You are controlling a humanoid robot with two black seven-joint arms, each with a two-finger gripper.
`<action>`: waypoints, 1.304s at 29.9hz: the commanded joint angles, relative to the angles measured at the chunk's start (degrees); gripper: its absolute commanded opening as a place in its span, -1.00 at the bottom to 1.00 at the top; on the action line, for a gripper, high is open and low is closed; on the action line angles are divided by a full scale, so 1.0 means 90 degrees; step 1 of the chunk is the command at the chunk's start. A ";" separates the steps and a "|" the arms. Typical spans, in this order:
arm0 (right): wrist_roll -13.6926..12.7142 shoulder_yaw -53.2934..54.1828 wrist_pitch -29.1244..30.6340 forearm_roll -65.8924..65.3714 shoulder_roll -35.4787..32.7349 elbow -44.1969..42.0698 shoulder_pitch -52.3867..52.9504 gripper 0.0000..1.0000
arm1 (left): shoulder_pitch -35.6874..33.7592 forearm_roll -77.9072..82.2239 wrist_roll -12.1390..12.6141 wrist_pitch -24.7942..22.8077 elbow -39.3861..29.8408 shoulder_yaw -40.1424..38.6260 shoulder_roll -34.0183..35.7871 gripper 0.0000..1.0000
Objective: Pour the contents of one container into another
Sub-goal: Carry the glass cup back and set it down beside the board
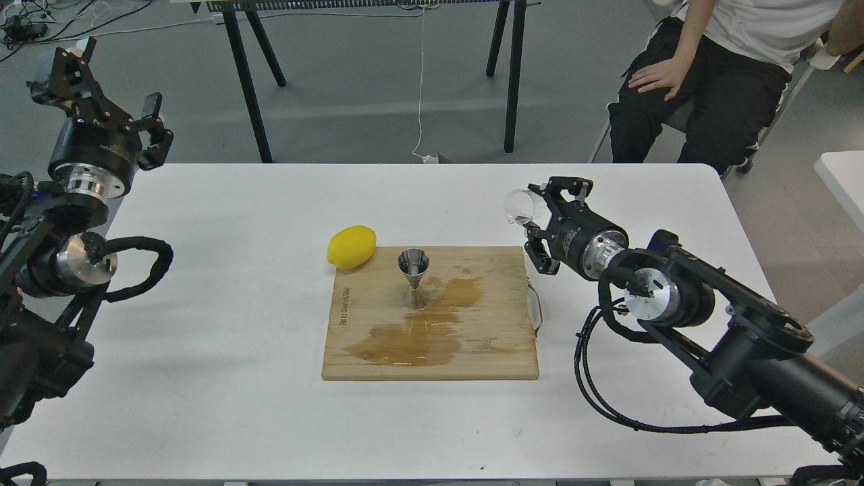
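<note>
R gripper (540,219) clamped on glass cup (518,206), jigger (413,278) upright on board, L arm idle.

Text: only writing is a burned-in logo along the L edge of the cutting board (378,358), too small/sideways to read. Glass cup is held tilted on its side, above the table (202,304) just off the board's far R corner, well apart from the jigger; looks near empty. Jigger stands mid-board, far half, w/ wet brown patches on the wood beside it and toward the near side. Lemon (352,246) lies at the board's far L corner, touching or just beside the edge, can't tell which. L gripper (111,94) is raised off the table's far L corner, fingers apart, holding nothing. Bkgd: person (715,74) seated past the far R corner, black table legs (246,81) and cables on floor. Nothing between cup and jigger.
</note>
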 commanded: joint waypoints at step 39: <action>-0.0291 0.2378 0.1968 0.3107 0.0631 -0.2029 -0.2210 0.00 | 0.0000 0.0001 0.0000 0.0069 -0.0039 0.0055 -0.0042 0.99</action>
